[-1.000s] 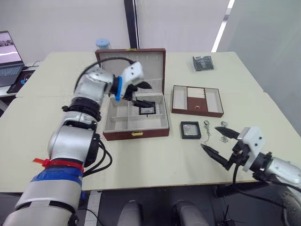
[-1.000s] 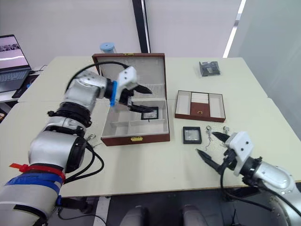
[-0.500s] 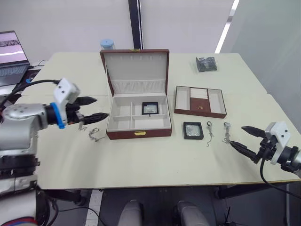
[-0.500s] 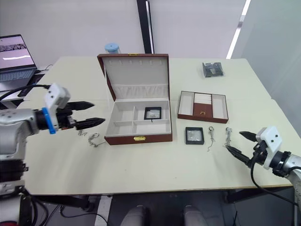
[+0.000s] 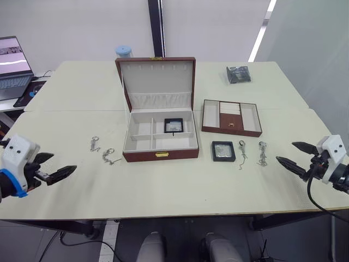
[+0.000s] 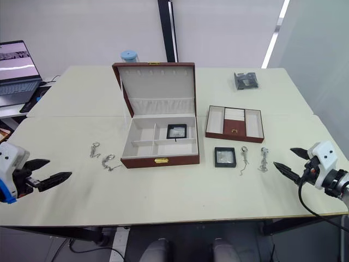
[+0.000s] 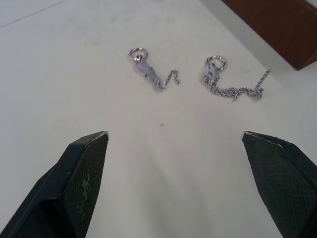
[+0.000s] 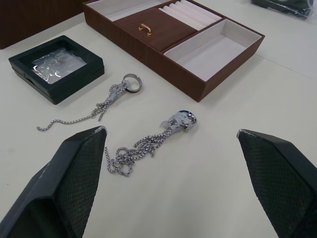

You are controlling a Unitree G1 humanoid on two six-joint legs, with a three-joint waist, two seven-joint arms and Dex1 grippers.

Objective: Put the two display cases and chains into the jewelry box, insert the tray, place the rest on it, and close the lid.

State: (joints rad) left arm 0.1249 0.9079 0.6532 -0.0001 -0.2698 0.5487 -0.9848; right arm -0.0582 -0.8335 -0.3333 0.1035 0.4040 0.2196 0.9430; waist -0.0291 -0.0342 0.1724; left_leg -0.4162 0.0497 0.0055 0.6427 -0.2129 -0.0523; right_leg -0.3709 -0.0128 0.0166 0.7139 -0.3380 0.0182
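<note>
The right gripper point(image 6: 292, 161), fingers spread and empty, has the second display case point(image 6: 224, 156) at its nine o'clock (two chains point(image 8: 148, 144) between); the left gripper point(image 6: 48, 172), also spread, is farther.

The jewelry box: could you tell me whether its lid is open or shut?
Open: the lid stands upright behind the jewelry box, cream lining and one display case showing.

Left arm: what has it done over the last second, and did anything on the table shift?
The left gripper pulled back out of the reddish-brown jewelry box, open and empty, leaving a black-framed display case inside. The right gripper drew back too. The second display case and silver chains stayed put.
</note>
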